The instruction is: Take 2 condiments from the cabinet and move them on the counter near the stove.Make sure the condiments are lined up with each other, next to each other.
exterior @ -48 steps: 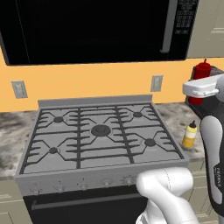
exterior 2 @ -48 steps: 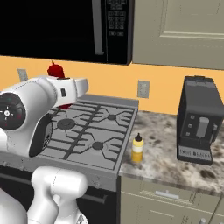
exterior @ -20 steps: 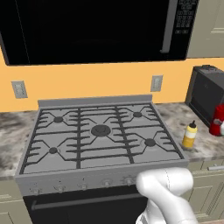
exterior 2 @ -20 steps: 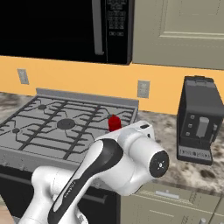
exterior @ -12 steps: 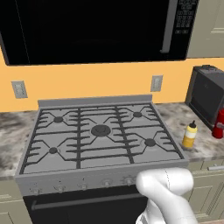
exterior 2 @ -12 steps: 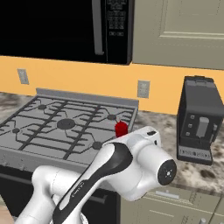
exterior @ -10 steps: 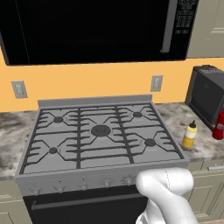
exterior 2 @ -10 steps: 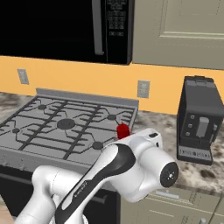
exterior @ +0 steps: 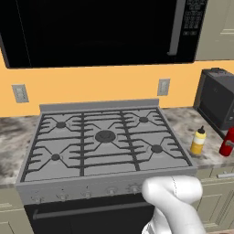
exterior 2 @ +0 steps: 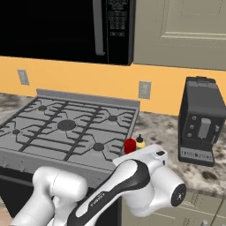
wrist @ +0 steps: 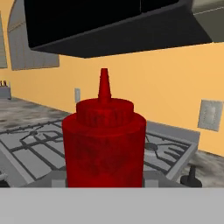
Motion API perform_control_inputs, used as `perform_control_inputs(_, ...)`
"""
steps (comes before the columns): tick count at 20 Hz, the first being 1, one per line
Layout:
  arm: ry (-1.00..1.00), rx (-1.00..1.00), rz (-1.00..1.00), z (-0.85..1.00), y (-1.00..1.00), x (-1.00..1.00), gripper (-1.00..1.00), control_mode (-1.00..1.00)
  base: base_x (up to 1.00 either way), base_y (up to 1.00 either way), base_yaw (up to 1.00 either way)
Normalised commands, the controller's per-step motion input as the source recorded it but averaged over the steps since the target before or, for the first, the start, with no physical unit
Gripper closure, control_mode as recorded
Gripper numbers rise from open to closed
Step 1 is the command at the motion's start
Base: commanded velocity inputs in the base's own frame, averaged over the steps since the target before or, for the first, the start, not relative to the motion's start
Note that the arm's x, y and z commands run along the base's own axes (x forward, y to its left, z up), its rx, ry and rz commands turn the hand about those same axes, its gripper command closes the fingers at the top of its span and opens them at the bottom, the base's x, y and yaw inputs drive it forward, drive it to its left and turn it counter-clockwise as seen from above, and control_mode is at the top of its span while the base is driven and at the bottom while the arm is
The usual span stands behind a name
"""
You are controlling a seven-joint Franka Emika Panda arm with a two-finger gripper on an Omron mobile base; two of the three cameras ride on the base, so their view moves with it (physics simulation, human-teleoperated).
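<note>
The all-red squeeze bottle stands upright right in front of the hand camera, with my gripper shut on its lower body. In the left base view the red bottle hangs low over the mottled counter, right of the yellow bottle with the black cap. Whether its base touches the stone I cannot tell. The yellow bottle's cap pokes up at the lower right of the hand view. From the right base view, the red bottle and yellow bottle sit side by side beside the stove.
A black coffee machine stands on the counter to the right of the bottles. The black microwave hangs over the stove. A beige wall cabinet with its door shut is above the coffee machine. My arm's white elbow blocks the near counter.
The red bottle has come down from high beside the stove to the right of the yellow bottle, sinking a little lower over the last half second. The yellow bottle has stayed put.
</note>
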Motion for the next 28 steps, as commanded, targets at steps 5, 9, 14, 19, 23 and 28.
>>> perform_control_inputs(5,0.07,0.0,0.0,-0.07,0.0,0.01,1.0,-1.0,0.0,0.0,0.0)
perform_control_inputs(9,0.07,0.0,0.0,-0.13,0.0,0.05,1.0,-1.0,0.0,0.0,0.0)
perform_control_inputs(14,0.0,0.01,0.0,-0.34,-0.1,0.2,1.0,-1.0,0.0,0.0,0.0)
perform_control_inputs(19,0.0,0.05,0.0,-0.3,-0.19,0.27,1.0,-1.0,0.0,0.0,0.0)
perform_control_inputs(23,0.0,0.05,0.0,-0.23,-0.18,0.23,1.0,-1.0,0.0,0.0,0.0)
perform_control_inputs(28,0.0,0.01,0.0,-0.28,-0.13,0.18,1.0,-1.0,0.0,0.0,0.0)
